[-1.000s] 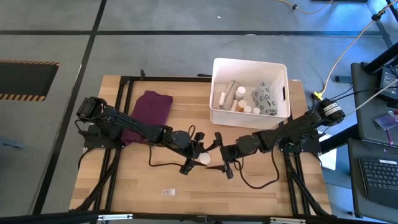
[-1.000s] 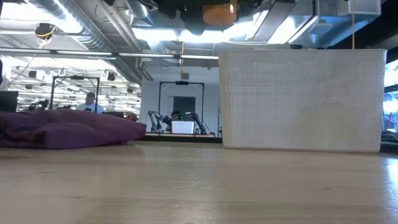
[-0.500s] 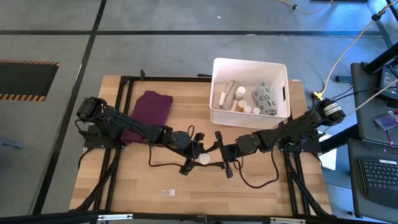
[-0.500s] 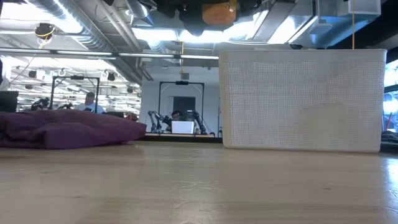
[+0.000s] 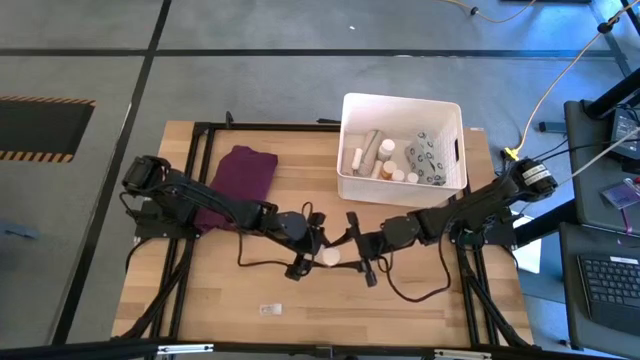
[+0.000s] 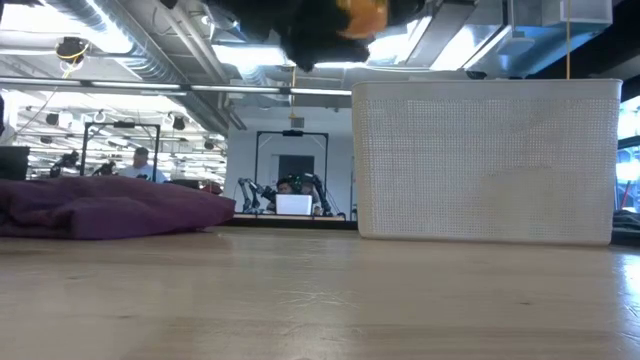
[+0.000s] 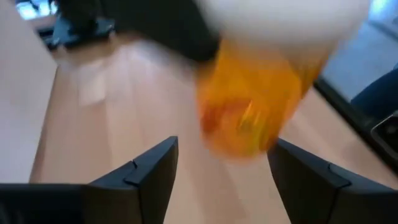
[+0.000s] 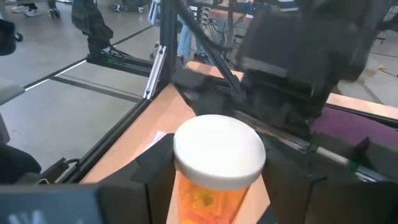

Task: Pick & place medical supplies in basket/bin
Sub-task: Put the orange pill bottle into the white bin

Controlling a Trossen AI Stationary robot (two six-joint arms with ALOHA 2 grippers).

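Observation:
An orange pill bottle with a white cap is up in the air between both grippers, over the table's middle. My right gripper is shut on it, and the bottle shows sharp between its fingers. My left gripper is open. Its fingers stand on either side of the blurred bottle without visibly touching it. The white bin stands at the far right with several supplies inside. The low view shows only its wall. My right gripper pinches the bottle's orange body just under the white cap, one finger on each side. The fingers come in about level from the table's right. The bottle sits roughly upright, cap up, lifted clear of the table.
A purple folded cloth lies at the far left and shows on the left in the low view. A small white label lies near the front edge. Bare wood lies between the grippers and the bin.
In the low view the orange bottle overhead has shifted a little to the right and gone blurred. In the high view its white cap has stayed in about the same place.

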